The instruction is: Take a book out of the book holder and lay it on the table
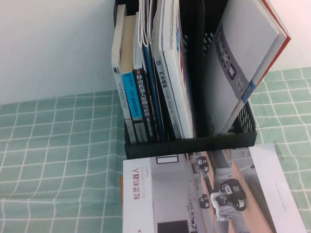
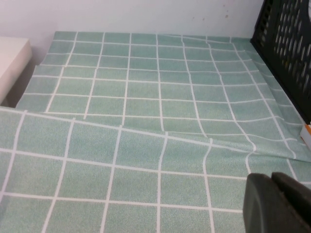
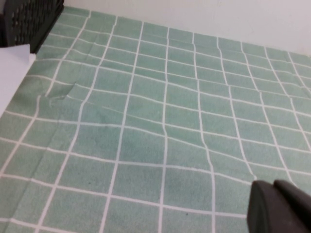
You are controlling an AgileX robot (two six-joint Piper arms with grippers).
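Book (image 1: 206,199) flat on table (image 1: 50,158); left end effector (image 2: 277,204), right end effector (image 3: 279,206) apart.

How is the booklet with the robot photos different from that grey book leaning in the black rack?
The book lies flat on the table, in front of the book holder; the grey book stands tilted in the holder's rightmost slot. The book's cover shows wheeled robots and Chinese title text; the grey one is mostly plain with an orange-red edge. Both are thin and large. The left gripper and right gripper sit off to either side, touching neither.
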